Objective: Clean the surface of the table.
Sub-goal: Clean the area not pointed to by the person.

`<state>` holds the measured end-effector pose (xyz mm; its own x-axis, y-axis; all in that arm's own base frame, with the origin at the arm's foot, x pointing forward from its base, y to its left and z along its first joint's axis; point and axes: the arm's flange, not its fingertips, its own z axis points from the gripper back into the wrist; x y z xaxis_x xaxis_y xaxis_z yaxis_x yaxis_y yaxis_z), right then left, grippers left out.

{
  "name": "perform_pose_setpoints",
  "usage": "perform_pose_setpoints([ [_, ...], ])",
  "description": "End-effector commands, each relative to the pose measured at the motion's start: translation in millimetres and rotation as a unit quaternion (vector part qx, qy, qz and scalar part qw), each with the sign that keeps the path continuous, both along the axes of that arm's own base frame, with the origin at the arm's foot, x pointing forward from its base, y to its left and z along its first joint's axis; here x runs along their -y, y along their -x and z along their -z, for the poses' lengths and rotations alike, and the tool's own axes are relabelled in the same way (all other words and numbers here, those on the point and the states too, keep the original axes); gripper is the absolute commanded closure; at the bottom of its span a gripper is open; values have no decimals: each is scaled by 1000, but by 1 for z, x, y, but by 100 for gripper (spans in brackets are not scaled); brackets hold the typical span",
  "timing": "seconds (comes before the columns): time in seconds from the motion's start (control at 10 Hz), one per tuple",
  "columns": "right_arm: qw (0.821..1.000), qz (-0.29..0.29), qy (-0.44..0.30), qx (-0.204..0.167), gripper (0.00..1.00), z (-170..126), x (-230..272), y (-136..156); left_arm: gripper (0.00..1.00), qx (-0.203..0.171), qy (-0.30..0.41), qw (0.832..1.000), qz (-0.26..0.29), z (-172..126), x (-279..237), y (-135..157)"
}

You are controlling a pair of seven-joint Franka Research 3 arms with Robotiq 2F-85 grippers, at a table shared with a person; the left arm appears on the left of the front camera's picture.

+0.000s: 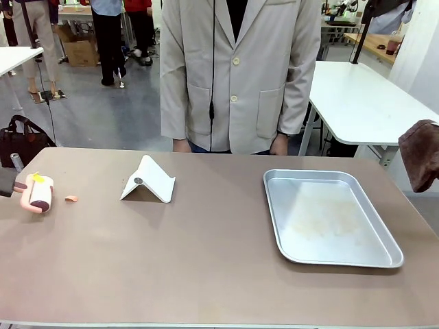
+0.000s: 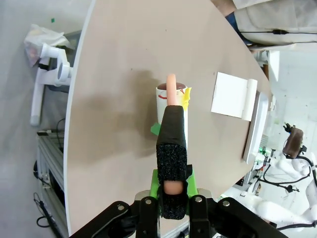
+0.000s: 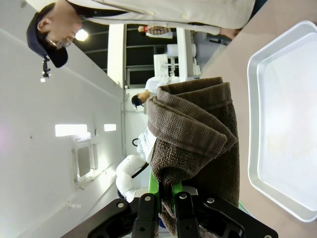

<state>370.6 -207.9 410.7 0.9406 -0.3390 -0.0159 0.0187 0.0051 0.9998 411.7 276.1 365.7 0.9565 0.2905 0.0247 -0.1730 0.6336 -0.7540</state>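
The table [image 1: 206,260] spans the whole front view, its near corners and both ends cut off by the frame. At its far edge stands one person [image 1: 236,68] in a pale coat, whose two hands are half hidden behind the rim.

One silver tray [image 1: 329,212] lies on the right half of the table, bare inside apart from faint smears. One brown cloth [image 1: 420,154] hangs at the right edge of the picture, above the table's right end. In the right wrist view the right gripper [image 3: 165,191] is pressed together on the cloth's folds, its fingers mostly buried in the fabric.

One white folded stand [image 1: 149,179] sits left of centre. One roller [image 1: 41,195] with a pink handle rests at the table's left end. The left gripper [image 2: 172,119] is clamped on that handle. In the front view it is barely a dark sliver at the frame's edge. One small orange scrap [image 1: 70,199] lies just beside the roller.

The tabletop is matte and brownish-taupe, with a thin pale edge. Beyond it are a grey floor, two white-topped tables [image 1: 363,96] and a cardboard box [image 1: 81,48].
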Motion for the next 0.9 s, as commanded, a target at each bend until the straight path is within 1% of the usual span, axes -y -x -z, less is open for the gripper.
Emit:
perform_pose_setpoints([
  [0.0,1000,0,0,-9,89,-6,0,1,97,-8,3,1000,-12,1,10,-3],
  [0.2,1000,0,0,-9,89,-6,0,1,97,-23,-6,1000,-4,8,18,-10],
  [0.6,1000,0,0,-9,89,-6,0,1,97,-56,-11,998,-6,22,24,-35],
  [0.8,1000,0,0,-9,89,-6,0,1,97,-67,-11,998,8,28,34,-42],
])
